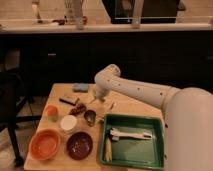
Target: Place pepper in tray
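The green tray (159,131) lies at the front right of the wooden table and holds a white utensil (131,135) and a pale yellow corn-like item (107,150). A slender dark thing (66,101) that looks like the pepper lies on the table's left side, behind the reddish-brown clump (77,109). My gripper (99,98) points down over the table's middle. It is behind the tray's far left corner and to the right of the pepper. I cannot see anything in it.
An orange bowl (45,144), a dark brown bowl (80,145), a white cup (68,122), a small orange cup (51,111) and a metal cup (90,116) stand at the front left. A blue sponge (80,87) lies at the back. A dark counter runs behind the table.
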Controlling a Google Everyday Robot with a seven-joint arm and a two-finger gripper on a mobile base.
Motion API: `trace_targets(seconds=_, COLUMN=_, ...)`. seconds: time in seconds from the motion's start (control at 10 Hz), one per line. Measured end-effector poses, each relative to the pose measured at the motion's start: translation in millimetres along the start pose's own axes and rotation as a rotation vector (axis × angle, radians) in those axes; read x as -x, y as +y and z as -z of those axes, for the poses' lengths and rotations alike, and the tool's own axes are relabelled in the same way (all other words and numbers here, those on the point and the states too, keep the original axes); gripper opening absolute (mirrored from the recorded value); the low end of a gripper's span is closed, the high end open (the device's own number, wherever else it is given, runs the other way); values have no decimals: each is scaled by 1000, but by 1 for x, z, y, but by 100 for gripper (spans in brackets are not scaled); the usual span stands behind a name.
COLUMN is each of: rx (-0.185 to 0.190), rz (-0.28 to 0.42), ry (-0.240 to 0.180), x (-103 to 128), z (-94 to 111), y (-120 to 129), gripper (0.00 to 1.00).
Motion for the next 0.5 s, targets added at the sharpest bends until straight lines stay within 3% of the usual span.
trace_targets(seconds=0.5, rx=-1, rz=51, ry=52, x=19, z=-40, y=4, gripper=80)
